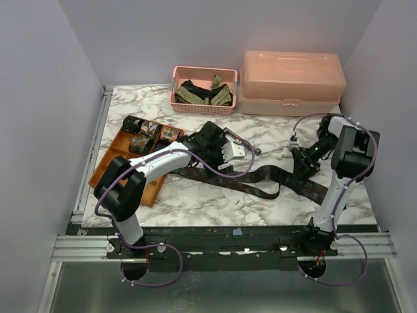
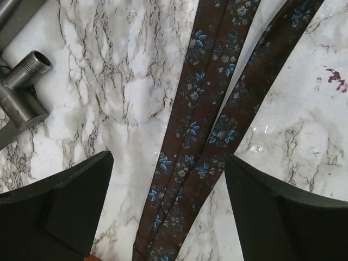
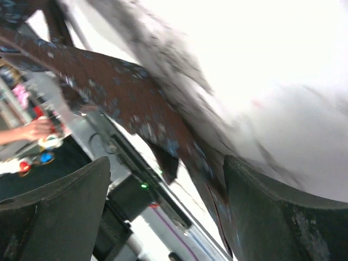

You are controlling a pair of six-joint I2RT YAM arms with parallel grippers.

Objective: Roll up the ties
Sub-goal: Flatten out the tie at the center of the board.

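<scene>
A long dark brown tie [image 1: 260, 177] with blue flowers lies loosely across the middle of the marble table. My left gripper [image 1: 210, 160] hovers over its left part. In the left wrist view the jaws [image 2: 168, 157] are open and the tie [image 2: 204, 114], folded double, runs between them on the table below. My right gripper [image 1: 301, 171] is at the tie's right part. The right wrist view is blurred; the gripper [image 3: 166, 160] is open, and the tie [image 3: 125, 92] passes close by the right finger [image 3: 272, 206]. I cannot tell whether it touches.
An orange tray [image 1: 107, 166] at the left holds several rolled ties [image 1: 148, 134]. A pink basket [image 1: 195, 107] at the back holds more ties, beside a closed pink box [image 1: 291, 81]. A grey metal bar [image 2: 22, 81] lies near the left gripper.
</scene>
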